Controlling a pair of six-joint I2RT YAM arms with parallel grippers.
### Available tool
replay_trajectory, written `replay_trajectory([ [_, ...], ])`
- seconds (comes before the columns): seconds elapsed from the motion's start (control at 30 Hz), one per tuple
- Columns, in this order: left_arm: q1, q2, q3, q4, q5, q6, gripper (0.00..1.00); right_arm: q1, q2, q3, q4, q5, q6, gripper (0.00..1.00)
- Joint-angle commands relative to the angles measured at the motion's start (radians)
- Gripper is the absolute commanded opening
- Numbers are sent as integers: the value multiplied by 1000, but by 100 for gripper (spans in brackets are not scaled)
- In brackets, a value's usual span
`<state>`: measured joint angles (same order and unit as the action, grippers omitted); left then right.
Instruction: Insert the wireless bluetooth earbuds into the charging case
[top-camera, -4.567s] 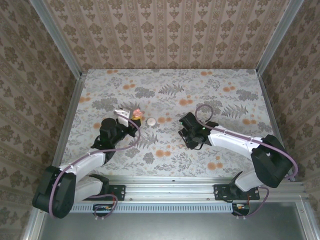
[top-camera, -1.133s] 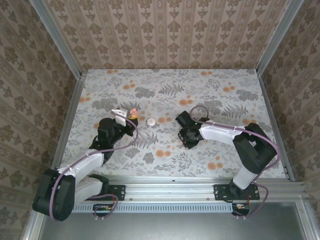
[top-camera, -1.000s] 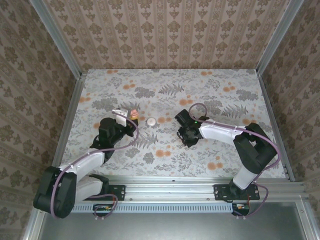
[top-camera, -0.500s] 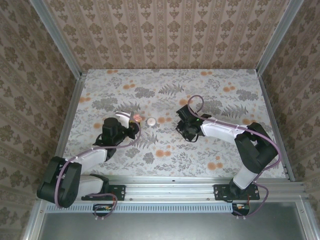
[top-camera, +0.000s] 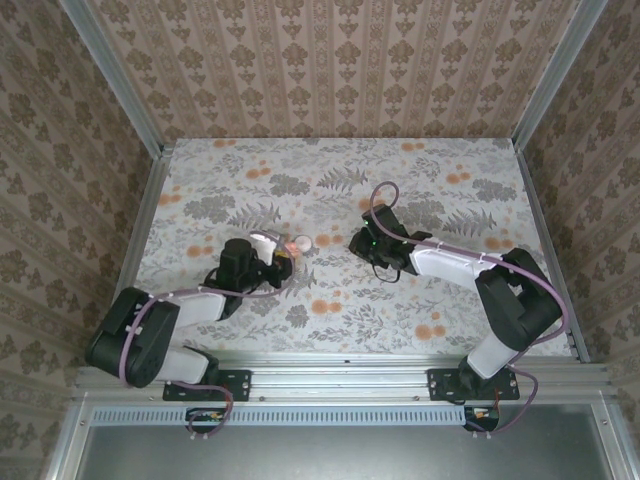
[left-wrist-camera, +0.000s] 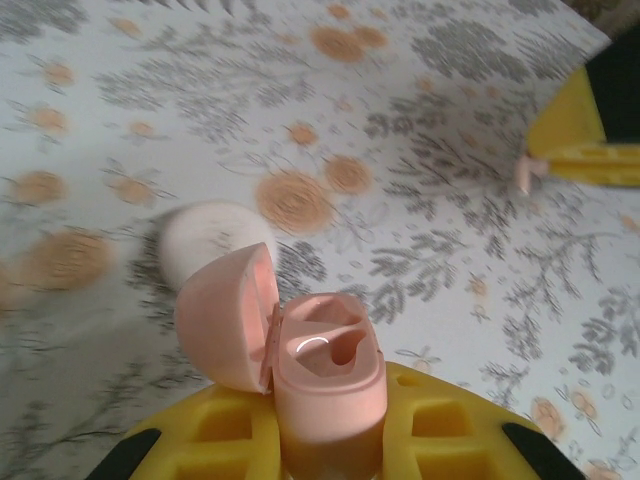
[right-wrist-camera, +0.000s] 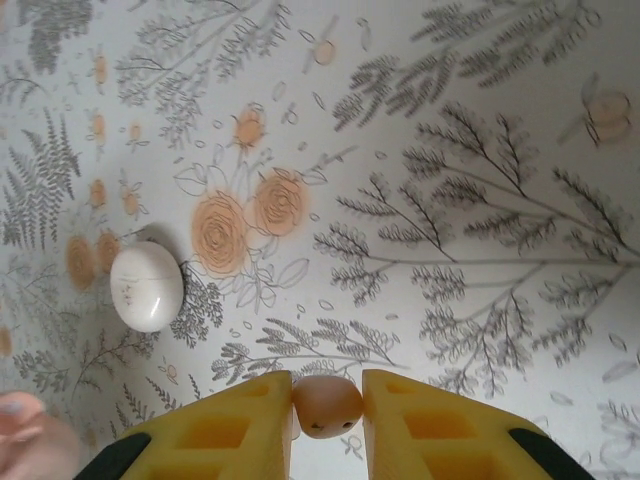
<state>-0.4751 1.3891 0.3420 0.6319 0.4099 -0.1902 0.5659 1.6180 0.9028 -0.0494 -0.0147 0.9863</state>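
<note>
One earbud (right-wrist-camera: 327, 403) between right fingers (right-wrist-camera: 232, 432), open case (left-wrist-camera: 326, 372) between left fingers (left-wrist-camera: 442, 432)

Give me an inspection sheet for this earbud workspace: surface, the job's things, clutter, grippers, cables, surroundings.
Surface: floral-printed tabletop, flat, no spills seen.
Job's things: small pink plastic charging case, lid hinged open, upright between yellow fingers; whether its wells are filled cannot be told. Small pinkish rounded earbud, pinched above the table.
Clutter: white oval pebble-shaped object lying on the table beside the case.
Grippers: left gripper shut on the case; right gripper shut on the earbud.
Cables: purple cable looping along each arm.
Surroundings: patterned wall panels, aluminium frame rails.
</note>
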Motion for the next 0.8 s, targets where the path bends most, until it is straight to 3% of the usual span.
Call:
replay_trajectory([
  [0.0, -34, 41, 17, 62, 57, 12, 9, -13, -46, -36, 130, -41, -144, 25],
  [0.37, -91, 92, 81, 38, 149, 130, 9, -26, -136, -84, 232, -121, -398, 26],
  [0.63, -105, 104, 103, 57, 211, 144, 9, -23, -109, -84, 324, -267, -403, 28],
  [0.77, -118, 111, 115, 43, 174, 143, 9, -22, -99, -78, 311, -248, -427, 28],
])
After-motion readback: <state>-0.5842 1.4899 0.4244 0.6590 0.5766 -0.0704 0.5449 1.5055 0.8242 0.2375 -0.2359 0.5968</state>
